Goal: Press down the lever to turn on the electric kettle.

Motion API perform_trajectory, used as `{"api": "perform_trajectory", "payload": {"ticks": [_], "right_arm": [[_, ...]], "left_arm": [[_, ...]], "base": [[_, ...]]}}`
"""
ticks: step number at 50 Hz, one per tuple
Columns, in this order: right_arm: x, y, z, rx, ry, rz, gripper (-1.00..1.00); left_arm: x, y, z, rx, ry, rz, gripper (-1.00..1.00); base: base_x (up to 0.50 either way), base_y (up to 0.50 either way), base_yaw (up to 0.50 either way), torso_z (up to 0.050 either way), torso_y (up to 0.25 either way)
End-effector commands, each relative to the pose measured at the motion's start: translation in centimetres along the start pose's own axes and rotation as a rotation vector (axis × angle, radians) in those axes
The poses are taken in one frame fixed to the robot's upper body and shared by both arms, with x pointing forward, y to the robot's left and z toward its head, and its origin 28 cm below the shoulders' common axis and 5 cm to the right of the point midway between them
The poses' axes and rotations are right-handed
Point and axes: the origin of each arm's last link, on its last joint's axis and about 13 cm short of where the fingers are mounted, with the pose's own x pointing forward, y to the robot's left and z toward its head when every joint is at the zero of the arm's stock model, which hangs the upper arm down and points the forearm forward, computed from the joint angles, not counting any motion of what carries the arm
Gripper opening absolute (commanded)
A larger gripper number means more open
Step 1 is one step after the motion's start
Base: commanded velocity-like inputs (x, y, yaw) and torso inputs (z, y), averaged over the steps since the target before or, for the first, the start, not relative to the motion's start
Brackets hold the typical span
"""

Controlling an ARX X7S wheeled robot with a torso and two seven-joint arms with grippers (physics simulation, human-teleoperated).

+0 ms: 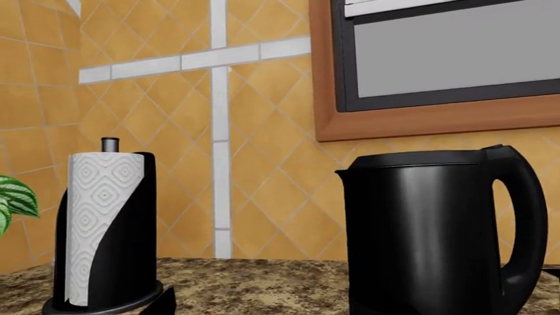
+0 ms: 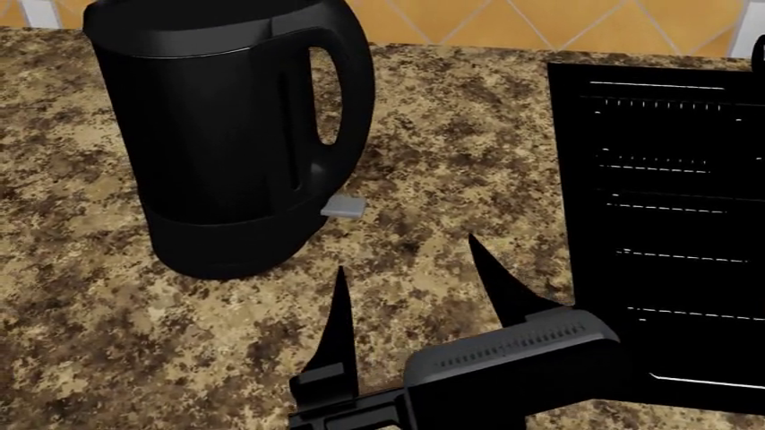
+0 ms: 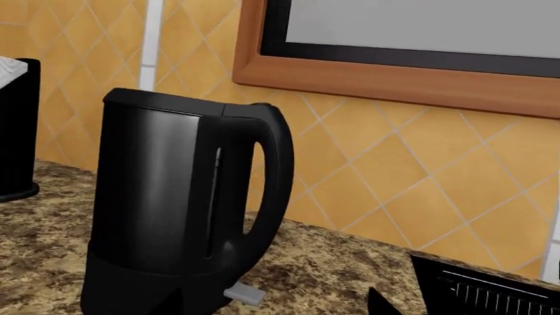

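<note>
The electric kettle (image 2: 215, 134) is a glossy black jug standing on the speckled granite counter, its loop handle facing my right gripper. The lever (image 2: 343, 206) is a small light-grey tab sticking out low under the handle. My right gripper (image 2: 407, 253) is open and empty, its two pointed fingers aimed at the lever from a short way in front, not touching it. In the right wrist view the kettle (image 3: 166, 197) and lever (image 3: 243, 294) sit just beyond the gripper (image 3: 275, 300). In the left wrist view the kettle (image 1: 420, 236) fills one side; only one fingertip (image 1: 164, 303) of my left gripper (image 1: 280, 311) shows, far off centre.
A flat black stovetop panel (image 2: 669, 224) lies on the counter to the right of the kettle. A black paper towel holder (image 1: 105, 230) and a green plant leaf (image 1: 13, 200) stand left of the kettle. A tiled wall and a wood-framed window (image 1: 437, 121) are behind.
</note>
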Motion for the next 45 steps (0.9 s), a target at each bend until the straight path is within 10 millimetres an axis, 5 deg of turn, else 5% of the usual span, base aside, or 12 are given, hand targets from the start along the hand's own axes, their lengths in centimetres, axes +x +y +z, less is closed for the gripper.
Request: {"api": "perform_trajectory", "payload": {"ticks": [1, 24, 45], "right_arm": [[0.2, 0.0, 0.5, 0.030, -0.014, 0.009, 1.00], [0.4, -0.6, 0.7, 0.040, -0.005, -0.018, 1.00], [6.9, -5.3, 3.9, -0.112, 0.291, -0.110, 1.00]], "left_arm": [[-0.3, 0.2, 0.3, -0.003, -0.006, -0.006, 1.00], [-0.4, 0.3, 0.1, -0.012, -0.005, 0.000, 1.00], [-0.4, 0.1, 0.3, -0.014, -0.007, -0.011, 1.00]], "base": [[0.50, 0.04, 0.00, 0.000, 0.000], [0.23, 0.02, 0.00, 0.000, 0.001], [0.00, 0.00, 0.00, 0.000, 0.000]]}}
